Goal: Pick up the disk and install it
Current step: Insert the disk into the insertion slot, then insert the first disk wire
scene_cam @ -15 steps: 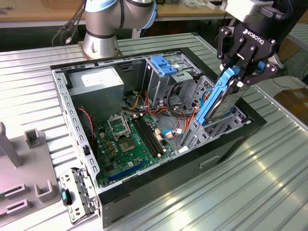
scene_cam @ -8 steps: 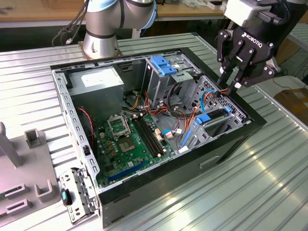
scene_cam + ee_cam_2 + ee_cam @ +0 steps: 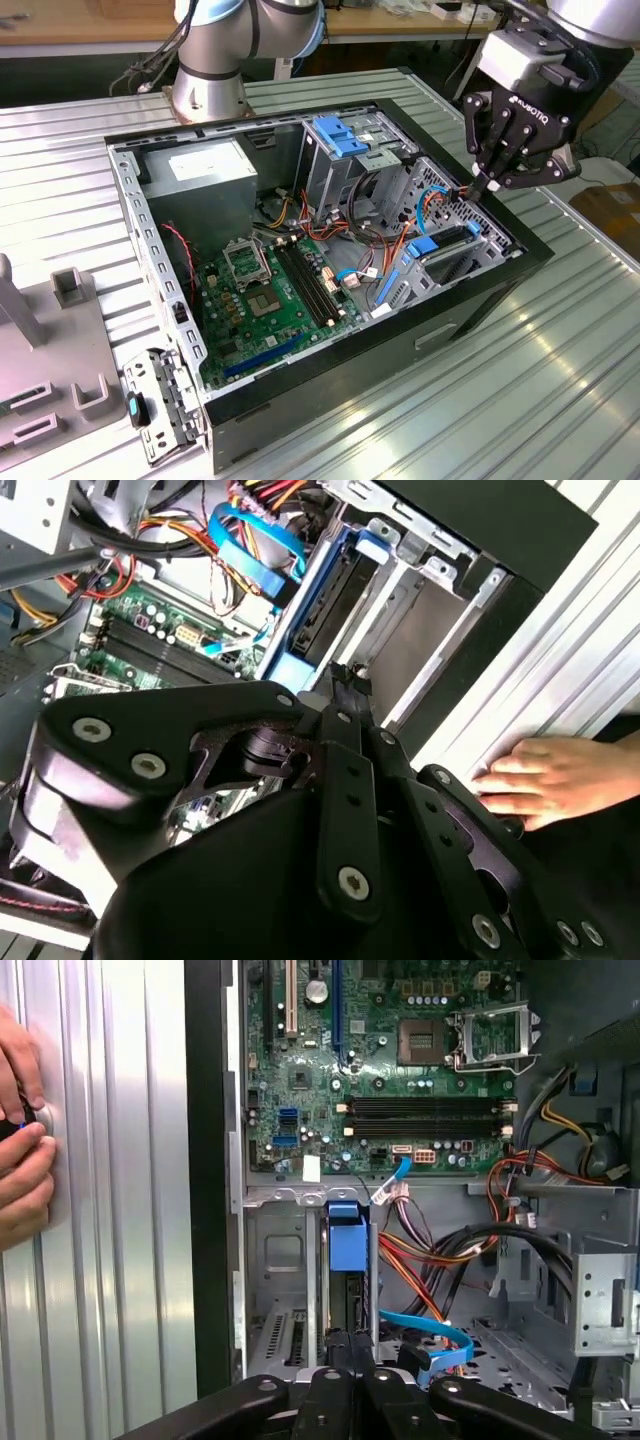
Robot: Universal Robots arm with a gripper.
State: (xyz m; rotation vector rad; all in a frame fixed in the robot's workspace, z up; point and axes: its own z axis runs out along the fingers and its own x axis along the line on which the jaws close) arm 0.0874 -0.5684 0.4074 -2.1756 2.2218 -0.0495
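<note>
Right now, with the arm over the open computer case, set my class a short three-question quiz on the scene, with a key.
1. True or false: the disk lies on the ribbed metal table outside the computer case.
2. The gripper has its jaws: A) wide open; B) shut; C) clamped on a red cable.
3. Fill in: beside the case, a person's ____ lies on the table.
Key: 1 false, it sits in the drive bay; 2 B; 3 hand.
</note>
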